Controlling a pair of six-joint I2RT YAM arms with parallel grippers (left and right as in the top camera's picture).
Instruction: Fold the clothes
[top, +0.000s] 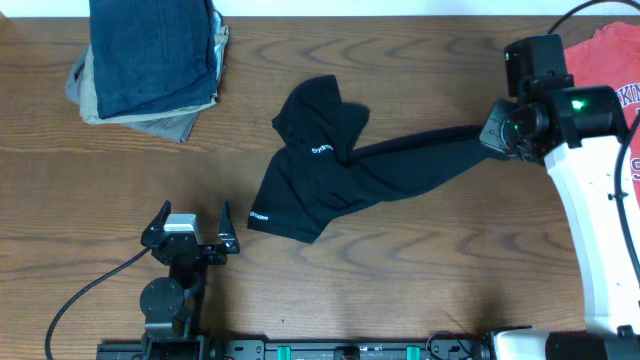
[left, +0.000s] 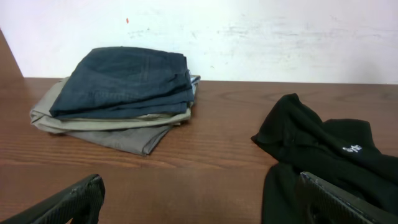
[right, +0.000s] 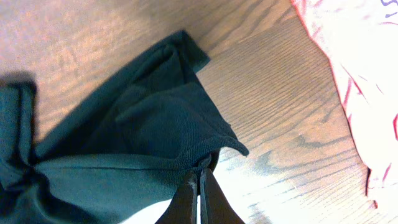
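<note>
Cropped by overhead view's right edge: coral-red T-shirt (top: 598, 48), navy lettering (top: 631, 97) unreadable. Too small to read: white logo lettering (top: 320, 151) on crumpled black short-sleeved T-shirt (top: 300, 190). Cropped at top: folded blue denim stack (top: 155, 50). Partly hidden under own wrist overhead: right fingertips (right: 200, 183).

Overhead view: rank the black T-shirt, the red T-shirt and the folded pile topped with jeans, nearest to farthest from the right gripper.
1. black T-shirt: its edge is pinched in the shut right gripper, and the cloth stretches left toward the centre.
2. red T-shirt: close by, at the far right corner.
3. folded pile: far left corner, clearly the farthest.
</note>
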